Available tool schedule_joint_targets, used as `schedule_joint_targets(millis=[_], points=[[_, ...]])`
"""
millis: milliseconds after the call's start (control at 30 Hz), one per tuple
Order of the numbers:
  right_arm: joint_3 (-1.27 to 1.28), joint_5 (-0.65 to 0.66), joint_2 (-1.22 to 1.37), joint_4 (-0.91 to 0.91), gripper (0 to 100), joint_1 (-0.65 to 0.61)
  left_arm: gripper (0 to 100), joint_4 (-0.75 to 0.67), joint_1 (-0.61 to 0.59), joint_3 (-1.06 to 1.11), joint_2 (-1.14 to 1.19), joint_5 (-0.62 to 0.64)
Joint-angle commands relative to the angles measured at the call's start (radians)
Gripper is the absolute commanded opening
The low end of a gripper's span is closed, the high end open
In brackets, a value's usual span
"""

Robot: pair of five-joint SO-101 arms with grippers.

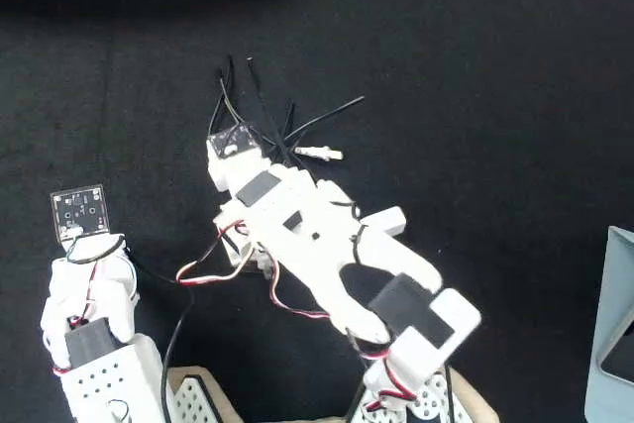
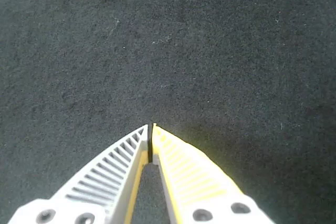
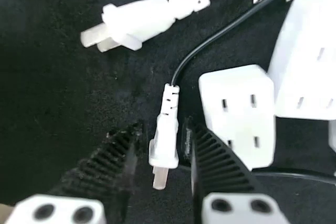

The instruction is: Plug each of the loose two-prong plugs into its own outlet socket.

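Note:
My right gripper (image 3: 163,130) stands open with its black fingers (image 3: 212,153) on either side of a small white two-prong plug (image 3: 164,141) on a black cord, prongs pointing toward the wrist. Neither finger touches the plug and a narrow gap shows at each. A second white plug (image 3: 142,17) lies farther out on the cloth, also seen as the plug (image 1: 319,154). Two white outlet blocks (image 3: 239,114) (image 3: 307,61) sit beside the gripper, sockets facing up. My left gripper (image 2: 151,129) is shut and holds nothing above bare black cloth.
Black cords (image 1: 260,111) fan out past the right arm (image 1: 317,235). The left arm (image 1: 89,284) stays at the table's near left. A grey-blue container (image 1: 609,344) stands at the right edge.

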Motion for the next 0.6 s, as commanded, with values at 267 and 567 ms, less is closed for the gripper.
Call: schedule_joint_targets(millis=[267,567], points=[[-0.027,-0.012,0.047,0.009,12.3,0.002,3,-0.012,0.007,0.016,-0.008,0.011],[-0.027,0.02,0.025,0.008,1.3,0.003,3,-0.012,0.007,0.016,-0.008,0.011]])
